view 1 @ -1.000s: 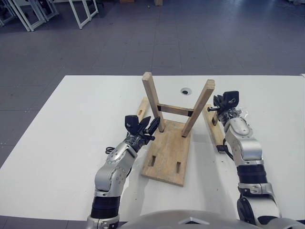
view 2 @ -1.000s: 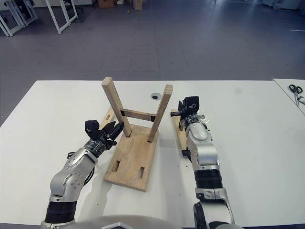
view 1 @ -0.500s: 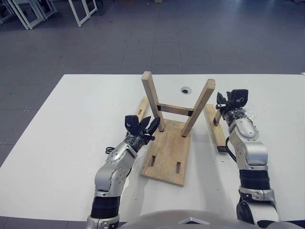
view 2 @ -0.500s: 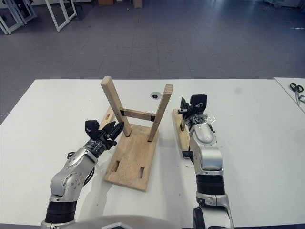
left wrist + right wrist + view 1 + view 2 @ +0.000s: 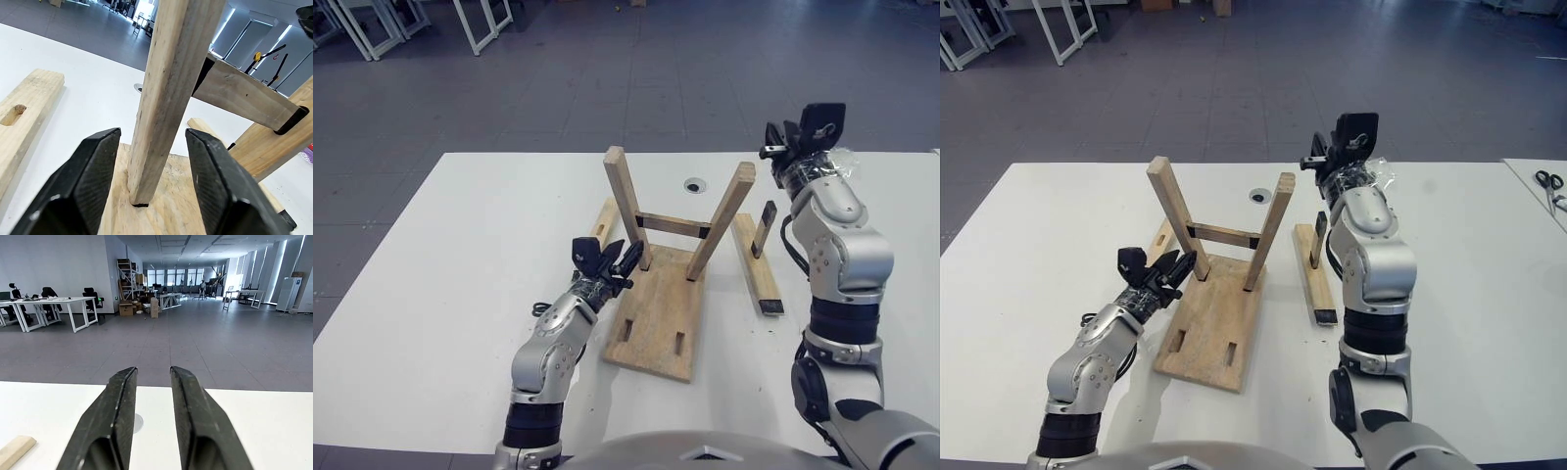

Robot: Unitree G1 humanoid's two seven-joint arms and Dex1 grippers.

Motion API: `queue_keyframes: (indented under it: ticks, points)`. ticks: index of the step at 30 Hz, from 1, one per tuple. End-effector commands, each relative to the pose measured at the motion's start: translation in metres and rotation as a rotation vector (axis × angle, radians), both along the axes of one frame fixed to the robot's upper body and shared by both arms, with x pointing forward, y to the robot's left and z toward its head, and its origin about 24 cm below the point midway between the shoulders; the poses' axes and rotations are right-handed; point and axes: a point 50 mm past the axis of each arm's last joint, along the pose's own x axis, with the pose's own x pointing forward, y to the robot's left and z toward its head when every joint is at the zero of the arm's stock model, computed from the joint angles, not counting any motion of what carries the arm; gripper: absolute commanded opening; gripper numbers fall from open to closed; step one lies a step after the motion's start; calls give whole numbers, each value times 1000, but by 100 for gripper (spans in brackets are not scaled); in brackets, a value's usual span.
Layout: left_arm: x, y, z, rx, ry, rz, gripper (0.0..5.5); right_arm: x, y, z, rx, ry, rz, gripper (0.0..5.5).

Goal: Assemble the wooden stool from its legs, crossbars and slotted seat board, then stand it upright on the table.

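Left tool (image 5: 621, 255) fingers apart, straddling the foot of one leg (image 5: 628, 208) where it enters the seat board (image 5: 656, 318), mid-frame on the bench (image 5: 440, 255). Right tool (image 5: 153, 372) raised upper right, narrowly apart, empty. We judge the wood stiff, light, not slippery, the joints possibly loose. Grip legs low, near the slot.

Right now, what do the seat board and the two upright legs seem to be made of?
The seat board looks like unfinished pressed strand board: its surface shows flat chips. The upright legs look like bare solid pale wood: long straight grain runs along them.
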Motion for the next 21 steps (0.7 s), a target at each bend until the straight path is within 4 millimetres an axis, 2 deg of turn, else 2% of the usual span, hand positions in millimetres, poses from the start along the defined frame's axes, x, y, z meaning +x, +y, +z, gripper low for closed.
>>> queue_keyframes:
  ticks: [1,3,4,5,7,9,10,11,12,14,16,17,18,19,20,21]
  points:
    - [1,1,-1,8,0,9,244,8,4,25,-8,-85,-13,97]
    - [0,1,-1,8,1,10,244,6,6,52,25,-208,-20,97]
    - [0,1,-1,9,1,8,244,6,7,56,33,-226,-21,97]
    - [0,1,0,9,1,8,244,8,7,46,23,-182,-27,97]
    - [1,0,0,8,0,8,244,12,3,7,-5,-33,-48,97]
    - [2,0,0,8,0,7,244,9,-3,-44,-59,152,-65,97]
    - [2,-1,0,8,0,7,244,5,-5,-63,-75,214,-67,97]
    - [2,0,1,8,0,7,244,2,-5,-76,-75,257,-70,97]
    - [2,0,1,8,0,8,244,0,-4,-81,-69,263,-72,97]
    - [2,0,1,7,-1,11,244,4,0,-64,-13,166,-62,97]
    - [2,0,0,8,-1,13,244,8,2,-24,61,-36,-49,97]
    - [3,0,1,8,-1,13,244,6,-1,5,103,-162,-48,97]
    - [2,1,1,7,-1,16,244,0,-6,38,128,-294,-52,97]
    - [2,1,0,7,-1,19,244,-7,-10,59,141,-378,-50,97]
    - [0,2,0,8,1,23,244,-17,-15,74,136,-430,-30,97]
    - [-4,5,-1,12,7,30,244,-29,-20,73,95,-416,-8,116]
